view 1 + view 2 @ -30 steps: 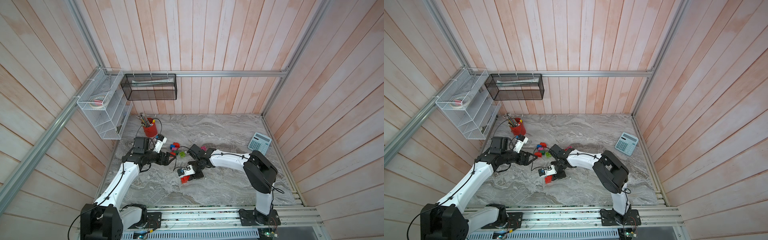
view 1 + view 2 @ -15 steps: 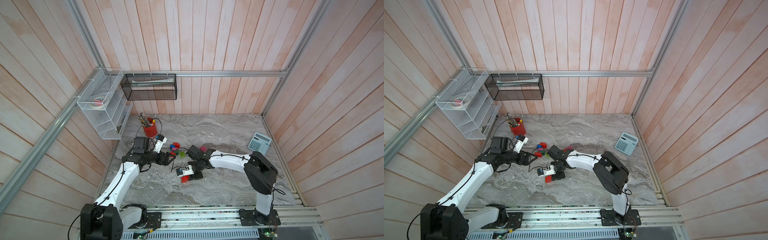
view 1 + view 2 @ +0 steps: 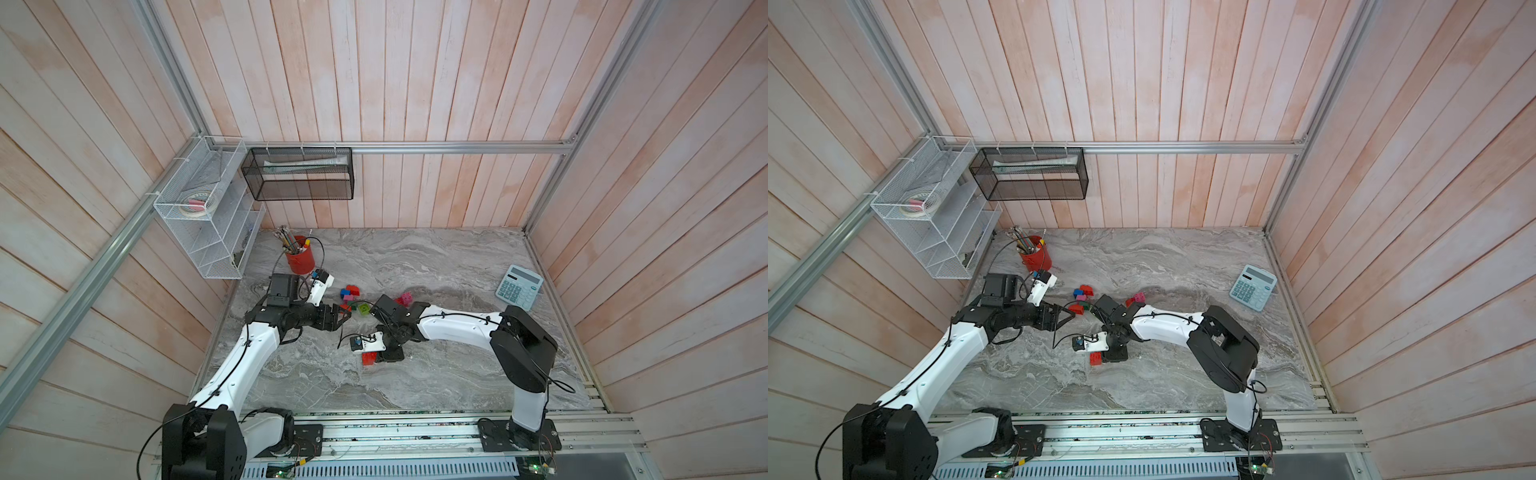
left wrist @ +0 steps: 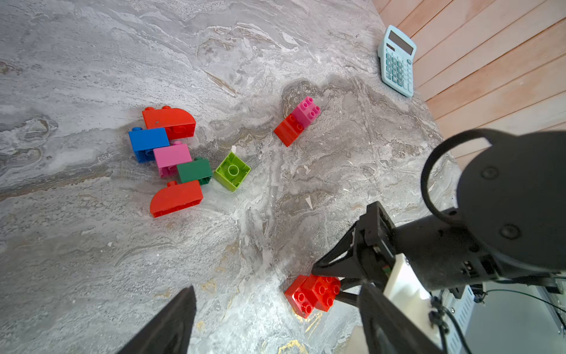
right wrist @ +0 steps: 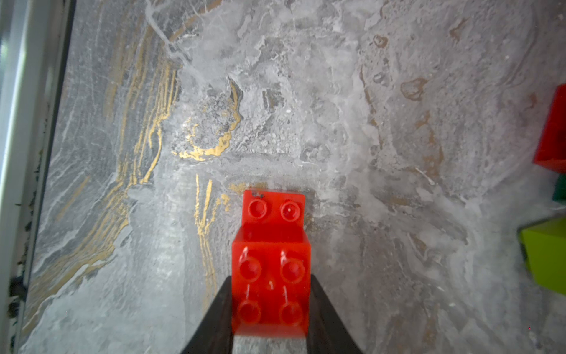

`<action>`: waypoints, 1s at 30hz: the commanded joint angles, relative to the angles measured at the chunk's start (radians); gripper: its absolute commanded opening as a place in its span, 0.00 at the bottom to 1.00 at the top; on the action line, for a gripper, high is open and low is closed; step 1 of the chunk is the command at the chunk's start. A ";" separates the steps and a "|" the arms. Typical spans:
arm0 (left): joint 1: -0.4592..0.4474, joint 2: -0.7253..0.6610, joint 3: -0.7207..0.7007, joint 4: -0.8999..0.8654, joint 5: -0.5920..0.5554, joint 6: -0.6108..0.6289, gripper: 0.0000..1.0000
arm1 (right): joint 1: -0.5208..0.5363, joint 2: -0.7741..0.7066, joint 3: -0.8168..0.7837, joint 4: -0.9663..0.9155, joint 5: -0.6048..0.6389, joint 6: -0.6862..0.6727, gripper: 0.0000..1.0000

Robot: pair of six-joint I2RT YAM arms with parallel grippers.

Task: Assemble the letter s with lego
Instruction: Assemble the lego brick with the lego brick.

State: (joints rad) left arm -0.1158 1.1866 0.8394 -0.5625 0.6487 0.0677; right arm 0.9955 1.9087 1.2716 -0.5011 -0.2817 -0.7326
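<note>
My right gripper is shut on a square red lego brick. That brick sits stacked on one end of a longer red brick lying on the marble; both top views show the pair. My left gripper hangs open above the table, left of the pair and holding nothing. Further back lies a loose cluster: a curved red brick, blue, pink, dark green, lime and another curved red. A pink brick stands on a red one to the right.
A pale blue calculator lies near the right wall. A red pen cup stands at the back left, behind my left arm. A white wire rack and a black mesh basket hang on the walls.
The right wrist has turned slightly in place while keeping its grip on the red brick. The left arm and the loose bricks have not visibly moved.
</note>
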 commanded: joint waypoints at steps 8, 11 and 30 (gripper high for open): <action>0.006 0.002 0.014 -0.016 -0.007 0.017 0.86 | 0.031 0.047 -0.002 -0.111 0.112 0.078 0.14; 0.006 0.001 0.015 -0.015 -0.006 0.016 0.86 | 0.032 0.052 0.016 -0.125 0.116 0.091 0.14; 0.007 -0.002 0.013 -0.012 0.001 0.021 0.86 | 0.032 0.035 0.113 -0.183 0.107 0.146 0.27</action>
State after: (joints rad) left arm -0.1139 1.1866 0.8391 -0.5690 0.6468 0.0677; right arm 1.0252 1.9232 1.3628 -0.6338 -0.1928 -0.6018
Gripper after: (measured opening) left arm 0.860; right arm 0.353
